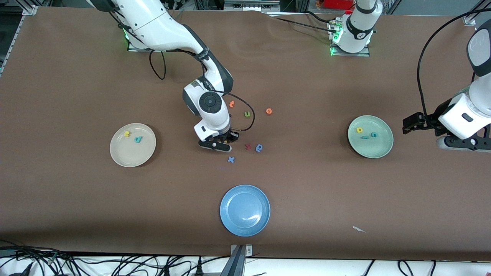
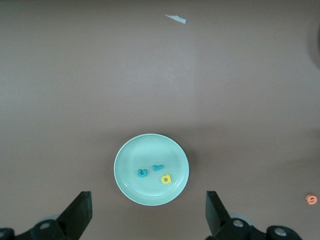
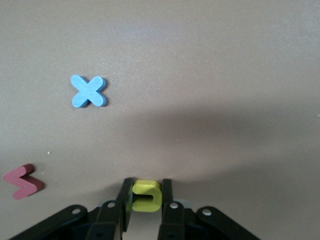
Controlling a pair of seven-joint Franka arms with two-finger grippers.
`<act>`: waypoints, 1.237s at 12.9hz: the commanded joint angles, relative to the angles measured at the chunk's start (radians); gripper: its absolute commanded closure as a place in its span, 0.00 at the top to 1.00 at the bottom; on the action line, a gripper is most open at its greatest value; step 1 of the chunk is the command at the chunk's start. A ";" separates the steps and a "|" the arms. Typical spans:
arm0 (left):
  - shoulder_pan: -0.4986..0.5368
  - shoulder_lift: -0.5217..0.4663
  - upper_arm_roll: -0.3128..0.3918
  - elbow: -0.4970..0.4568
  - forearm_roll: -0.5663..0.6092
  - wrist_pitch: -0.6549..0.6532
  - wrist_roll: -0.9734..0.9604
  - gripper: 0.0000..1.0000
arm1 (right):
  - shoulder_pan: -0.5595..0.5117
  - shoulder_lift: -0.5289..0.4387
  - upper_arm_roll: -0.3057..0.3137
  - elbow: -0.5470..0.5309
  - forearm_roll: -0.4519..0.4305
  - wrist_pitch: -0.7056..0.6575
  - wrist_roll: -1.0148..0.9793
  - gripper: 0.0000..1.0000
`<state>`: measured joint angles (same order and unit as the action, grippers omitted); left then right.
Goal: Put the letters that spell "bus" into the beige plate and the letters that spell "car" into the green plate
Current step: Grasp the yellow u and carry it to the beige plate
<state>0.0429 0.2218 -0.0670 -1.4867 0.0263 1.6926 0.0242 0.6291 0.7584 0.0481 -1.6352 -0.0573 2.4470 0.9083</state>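
My right gripper [image 1: 226, 142] is low at the table's middle, shut on the yellow u [image 3: 146, 195], which sits clamped between both fingers. The beige plate [image 1: 126, 155], toward the right arm's end, holds a yellow s [image 1: 127, 133] and a teal b [image 1: 138, 139]. The green plate [image 1: 379, 151], toward the left arm's end, holds a yellow a [image 1: 359, 130], a teal r [image 1: 365, 137] and a teal c [image 1: 374, 135]. My left gripper [image 1: 407, 125] waits open beside the green plate [image 2: 127, 175], with nothing between its fingers.
A blue x [image 1: 230, 159], a red letter [image 1: 248, 146] and a blue round letter [image 1: 259, 147] lie by the right gripper. An olive u [image 1: 247, 114] and two orange letters [image 1: 231, 103] [image 1: 269, 111] lie farther from the camera. A blue plate [image 1: 230, 222] sits nearest the camera.
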 commanded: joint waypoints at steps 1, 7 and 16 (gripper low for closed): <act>0.002 -0.024 0.010 0.013 -0.020 -0.008 0.020 1.00 | -0.032 -0.053 -0.004 -0.047 -0.026 0.006 -0.035 0.12; 0.005 -0.019 0.012 0.014 -0.019 -0.005 0.023 1.00 | -0.231 -0.237 0.056 -0.135 -0.024 -0.181 -0.308 0.12; -0.024 -0.019 0.001 0.014 -0.017 -0.005 0.026 1.00 | -0.546 -0.516 0.067 -0.478 -0.024 -0.194 -0.869 0.18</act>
<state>0.0226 0.2055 -0.0695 -1.4791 0.0262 1.6923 0.0281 0.1429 0.3206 0.0938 -2.0253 -0.0695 2.2462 0.1208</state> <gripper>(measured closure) 0.000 0.731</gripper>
